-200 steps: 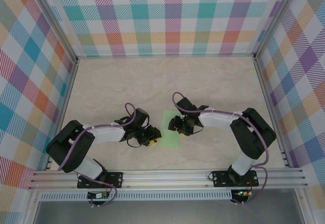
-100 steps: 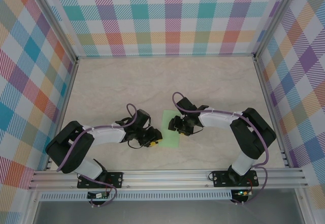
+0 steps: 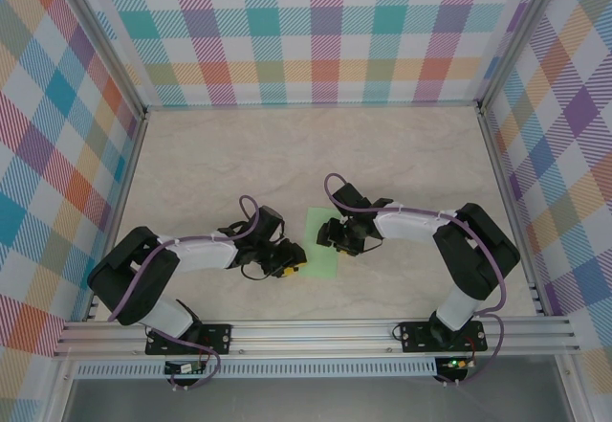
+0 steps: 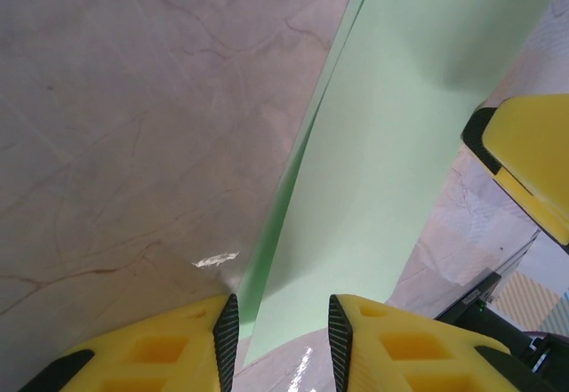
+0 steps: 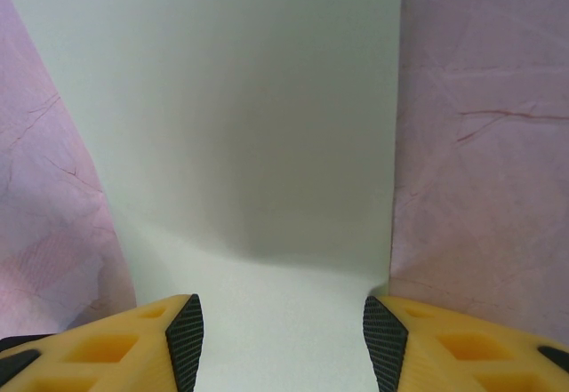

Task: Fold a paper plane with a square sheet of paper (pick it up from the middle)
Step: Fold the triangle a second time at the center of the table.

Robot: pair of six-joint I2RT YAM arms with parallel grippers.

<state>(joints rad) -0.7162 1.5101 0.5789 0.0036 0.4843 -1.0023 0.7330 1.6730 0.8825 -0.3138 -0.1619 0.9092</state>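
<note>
Where the overhead camera looks down on the bench (image 3: 287,154), the square sheet of paper (image 3: 320,257) lies flat near the middle of the near half. It is pale mint green and plain, with straight edges. The left arm (image 3: 201,250) rises from its base at the near rail with its elbow swung toward the left wall. Its white forearm runs low to the right, so the left claw (image 3: 289,267) sits at the sheet's near-left edge. The right arm (image 3: 421,223) mirrors it: elbow out to the right, forearm reaching leftward, with the right claw (image 3: 333,238) over the sheet's right part. A purple cable (image 3: 328,188) loops above the wrist.

In the left wrist view the paper (image 4: 382,143) runs away from the camera as a long, smooth green band. Its left edge is raised a little off the marbled bench (image 4: 133,99), with a darker green strip beneath it. The left claw (image 4: 280,321) has its yellow fingers (image 4: 142,356) standing apart, and the sheet's near end lies in the gap between the black pads. Whether either pad touches it I cannot tell. A yellow finger (image 4: 524,152) of the right claw shows at the right edge.

In the right wrist view the sheet (image 5: 249,125) looks almost white with a green cast and lies flat on the bench (image 5: 489,99), a soft shadow across its middle and far part. The right claw (image 5: 283,325) is spread wide — one finger to each side, the pads closer together than the sheet is wide there, with the paper lying under the gap.
</note>
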